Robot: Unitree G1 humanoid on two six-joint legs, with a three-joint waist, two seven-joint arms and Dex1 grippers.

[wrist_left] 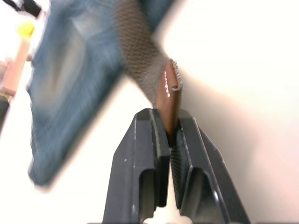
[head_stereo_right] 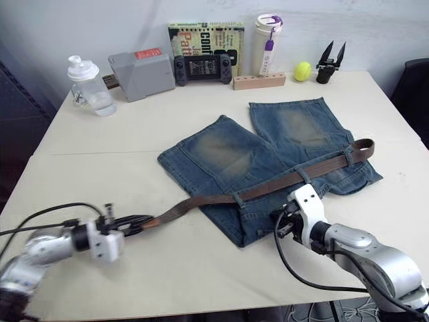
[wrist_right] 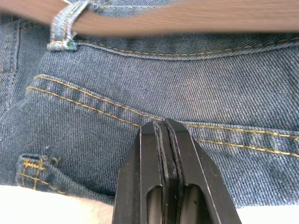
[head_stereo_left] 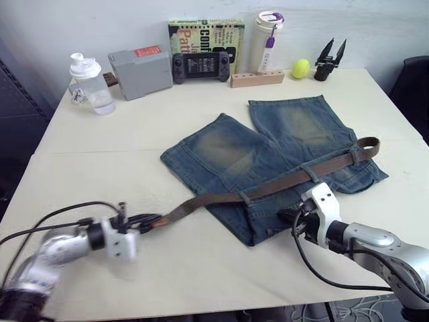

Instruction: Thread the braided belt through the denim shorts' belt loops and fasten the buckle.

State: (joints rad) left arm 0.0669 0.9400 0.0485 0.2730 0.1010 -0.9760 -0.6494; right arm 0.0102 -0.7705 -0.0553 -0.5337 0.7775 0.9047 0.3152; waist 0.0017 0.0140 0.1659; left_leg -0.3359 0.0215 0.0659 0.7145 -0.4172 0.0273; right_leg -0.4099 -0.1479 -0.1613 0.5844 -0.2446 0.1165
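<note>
Belt (head_stereo_left: 281, 183): laid across the waistband of the shorts, run from near the right edge of the cloth out past the left edge onto the bare table; threaded under at least two loops; smooth tan tip seen off the cloth at the left end.
Buckle: not made out; the far right end of the belt (head_stereo_left: 367, 146) is curled up beside the shorts.
Loops: one (head_stereo_left: 312, 174) seen over the belt mid-waistband, another (head_stereo_right: 349, 155) near the right end; one more (wrist_right: 65, 25) seen close in the right wrist view, belt passed beneath it.
Shorts (head_stereo_left: 268, 161): spread flat on the table, legs pointed toward the far side, waistband toward the near edge.
Left gripper (head_stereo_left: 143, 222): fingers closed on the belt tip; in the left wrist view the tan leather (wrist_left: 167, 100) is pinched between the two black pads.
Right gripper (head_stereo_right: 278, 221): fingers pressed together at the near edge of the shorts, tips set on the denim below the waistband seam; whether cloth is caught between them cannot be told.
Table (head_stereo_left: 201, 121): pale top.
Far side, well apart from the shorts: clear bottle (head_stereo_left: 90, 84), grey box (head_stereo_left: 141, 70), game controller (head_stereo_left: 201, 67), book (head_stereo_left: 208, 33), wooden block (head_stereo_left: 257, 79), white tumbler (head_stereo_left: 266, 40), yellow ball (head_stereo_left: 300, 68), spare black gripper (head_stereo_left: 330, 59).
</note>
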